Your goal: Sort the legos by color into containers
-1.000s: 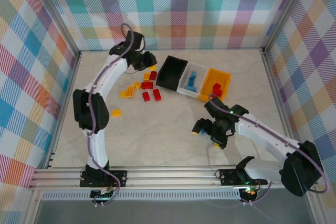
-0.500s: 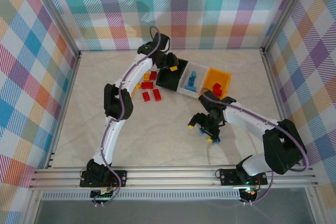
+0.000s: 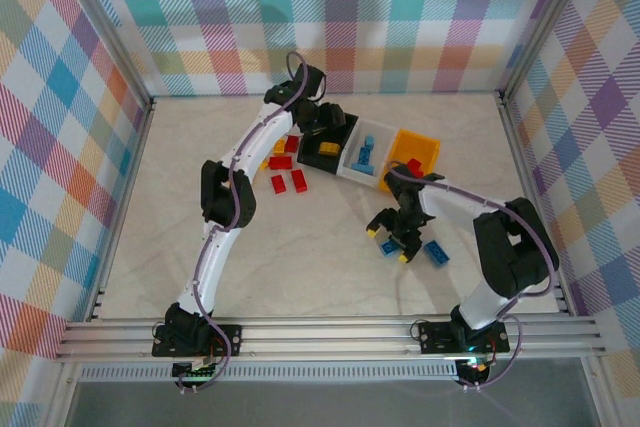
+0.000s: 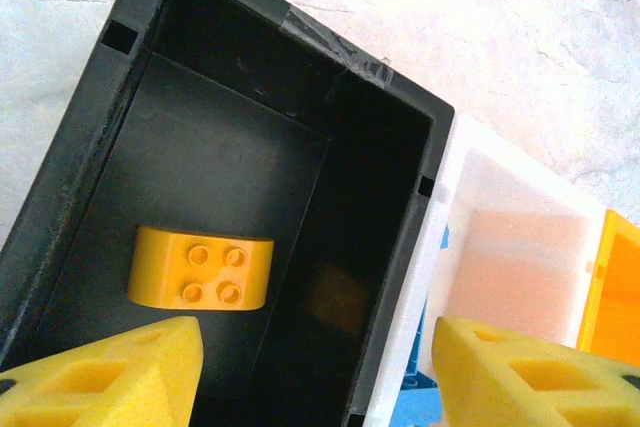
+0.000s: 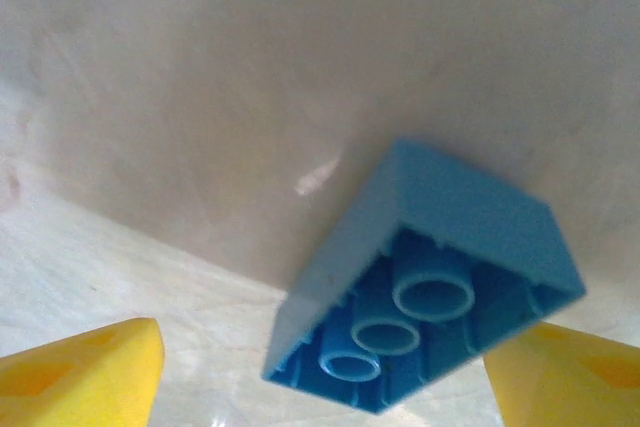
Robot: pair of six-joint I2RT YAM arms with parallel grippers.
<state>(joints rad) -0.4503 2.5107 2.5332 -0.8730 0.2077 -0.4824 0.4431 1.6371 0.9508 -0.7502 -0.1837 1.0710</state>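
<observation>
Yellow lego (image 4: 200, 267) — one in black bin (image 4: 200, 162), blue legos (image 3: 435, 252) — two loose, left hand (image 4: 315, 372), right hand (image 5: 320, 377) spread

Black bin (image 4: 90, 167) is showing one yellow brick (image 4: 200, 267) inside. White bin (image 4: 520, 237) is reading translucent, next to the orange bin (image 4: 615, 287). Blue brick (image 5: 430, 277) is sitting on the beige marbled table (image 5: 200, 67). Walls (image 3: 60, 147) are showing pastel plaid.
</observation>
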